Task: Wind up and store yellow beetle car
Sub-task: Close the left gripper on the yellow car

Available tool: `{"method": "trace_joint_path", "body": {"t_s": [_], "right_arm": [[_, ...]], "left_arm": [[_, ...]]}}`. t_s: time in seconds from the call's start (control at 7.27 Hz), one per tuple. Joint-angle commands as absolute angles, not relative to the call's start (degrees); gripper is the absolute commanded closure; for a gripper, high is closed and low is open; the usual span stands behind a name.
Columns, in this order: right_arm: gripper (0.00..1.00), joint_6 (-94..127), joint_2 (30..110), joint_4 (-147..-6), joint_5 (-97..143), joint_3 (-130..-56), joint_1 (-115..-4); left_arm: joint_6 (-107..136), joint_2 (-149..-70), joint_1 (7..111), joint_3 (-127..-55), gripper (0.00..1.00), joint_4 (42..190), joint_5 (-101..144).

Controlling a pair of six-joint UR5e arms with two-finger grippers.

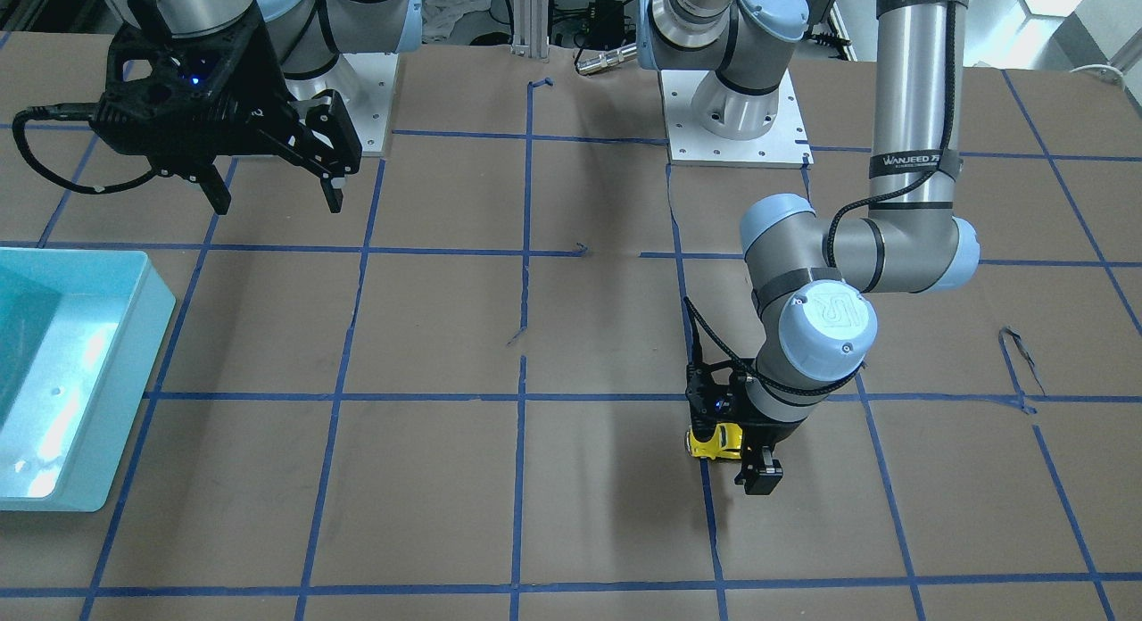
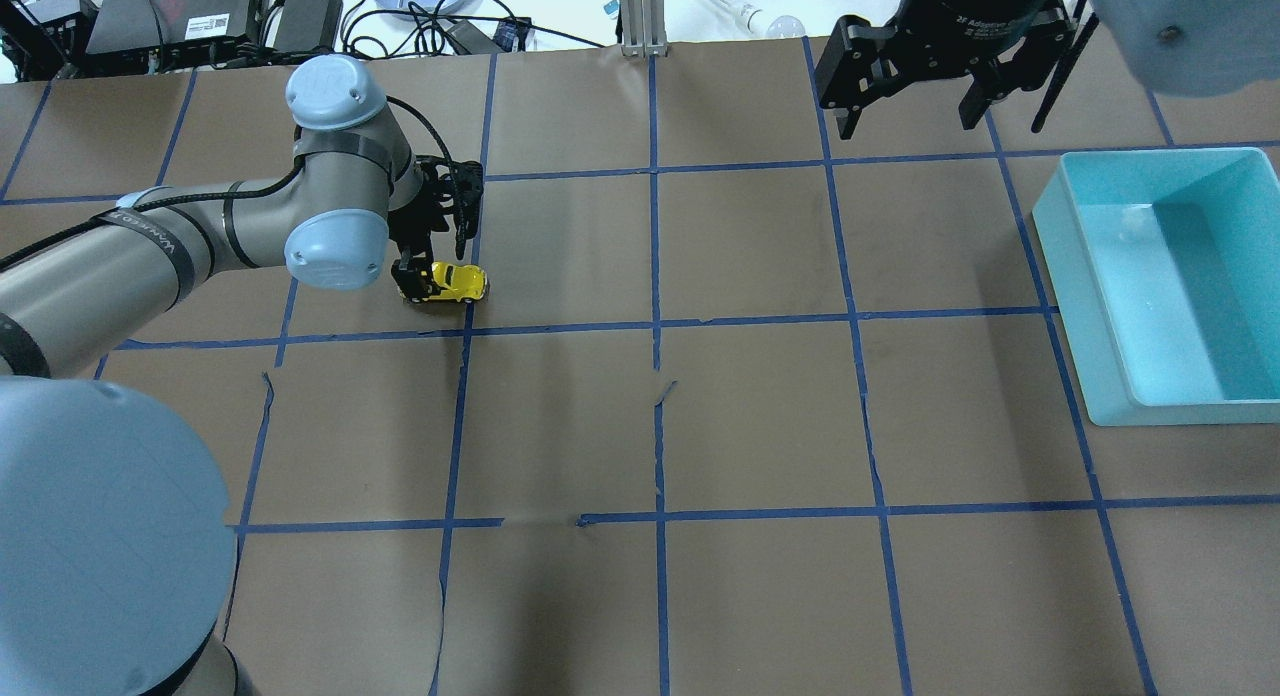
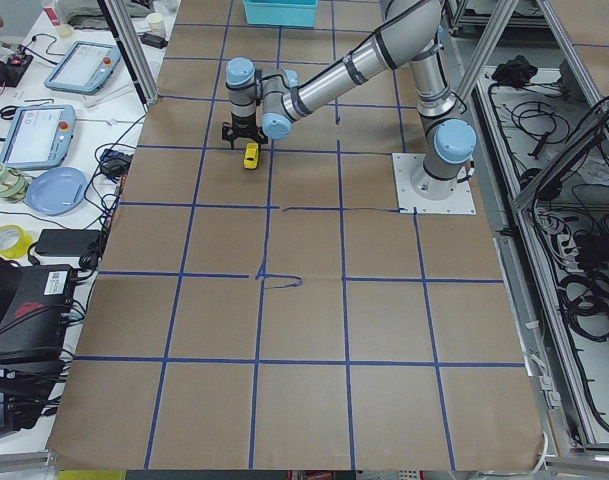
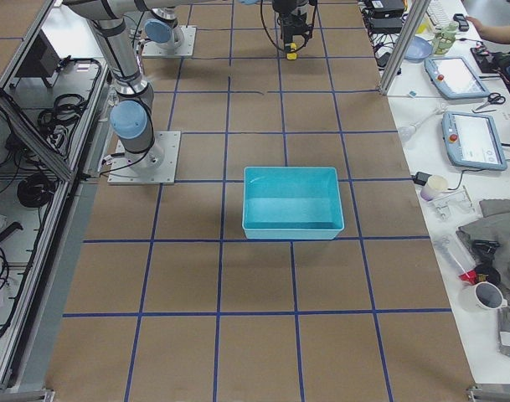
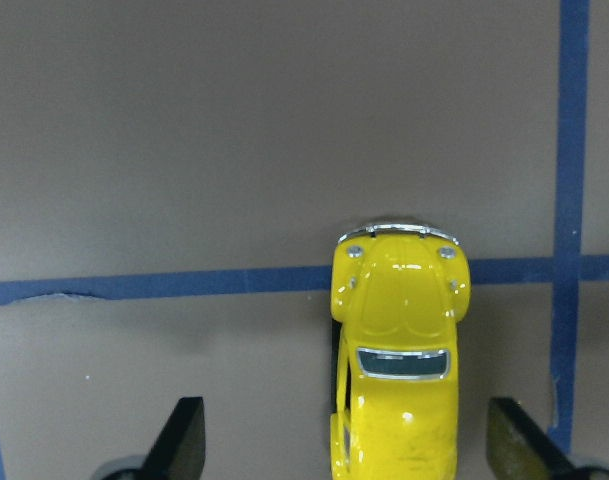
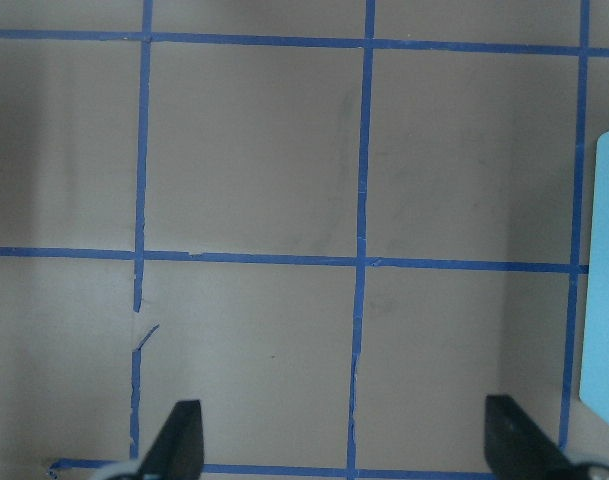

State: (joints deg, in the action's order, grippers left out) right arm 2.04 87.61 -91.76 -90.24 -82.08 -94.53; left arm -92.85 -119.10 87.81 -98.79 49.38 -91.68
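Observation:
The yellow beetle car [image 5: 399, 370] stands on its wheels on the brown table, on a blue tape line. It also shows in the front view [image 1: 714, 442], the overhead view [image 2: 452, 282] and the left side view [image 3: 251, 155]. My left gripper [image 5: 349, 445] is open and low over the car. Its fingers [image 5: 184, 440] stand on either side of the car, which is nearer the right finger, with a gap on both sides. It shows in the overhead view [image 2: 435, 266] too. My right gripper [image 1: 277, 197] is open and empty, high above the table near its base [image 2: 905, 121].
A light-blue bin [image 2: 1090, 296] stands empty on the robot's right side of the table and also shows in the front view [image 1: 152, 309], the right side view [image 4: 292, 234] and at the right wrist view's edge [image 6: 604, 270]. Blue tape lines grid the brown table.

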Motion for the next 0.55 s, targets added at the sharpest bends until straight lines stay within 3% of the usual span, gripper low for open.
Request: {"method": "trace_joint_path", "body": {"t_s": [0.0,0.41], "right_arm": [[0.00,2.0,87.7,-91.7,-90.2,-82.0,-94.7],[0.00,2.0,87.8,-91.7,-90.3,-82.0,-94.7]], "left_arm": [[-91.8,-118.9,87.8,-99.5,0.09,49.7,-91.7],[-92.7,-118.3,87.8,-100.6,0.13,49.7,-91.8]]}}
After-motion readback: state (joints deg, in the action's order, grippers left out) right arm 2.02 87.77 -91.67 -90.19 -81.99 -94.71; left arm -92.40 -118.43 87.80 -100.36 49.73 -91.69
